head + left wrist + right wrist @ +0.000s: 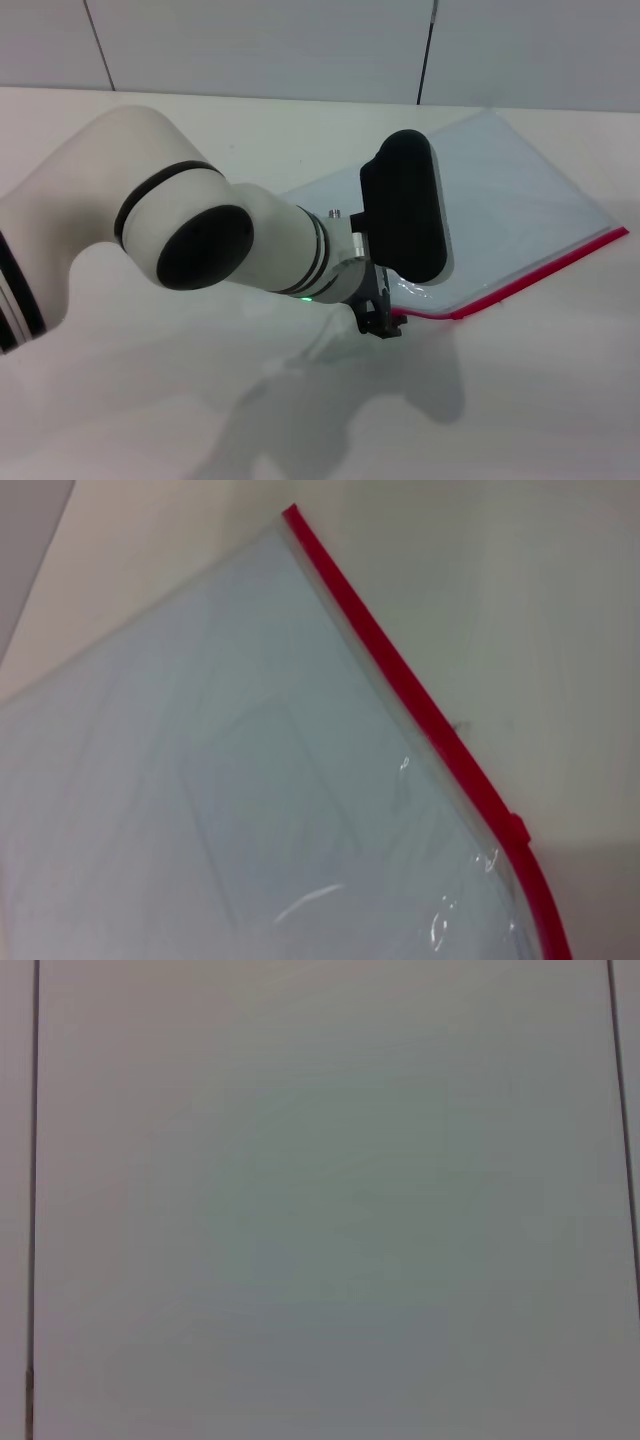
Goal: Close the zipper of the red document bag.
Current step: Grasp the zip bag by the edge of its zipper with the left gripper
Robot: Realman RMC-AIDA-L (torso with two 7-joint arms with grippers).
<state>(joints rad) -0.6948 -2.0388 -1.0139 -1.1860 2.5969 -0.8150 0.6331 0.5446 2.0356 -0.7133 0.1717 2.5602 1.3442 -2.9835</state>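
The red document bag (505, 190) lies flat on the white table at the right, a translucent pale blue pouch. Its zipper (535, 272) is a red strip along the bag's near edge, running from the near corner out to the right. My left arm reaches across the middle of the head view, and my left gripper (383, 322) hangs at the bag's near corner, at the zipper's left end, mostly hidden under the wrist. The left wrist view shows the bag (230, 780) and the zipper (400, 675), with a small red slider (515, 828) near the curved corner. My right gripper is out of view.
The white table (250, 130) stretches around the bag, with its far edge against grey wall panels (300, 40). The right wrist view shows only a flat grey panel (320, 1200). My left arm's black wrist housing (405, 205) covers part of the bag.
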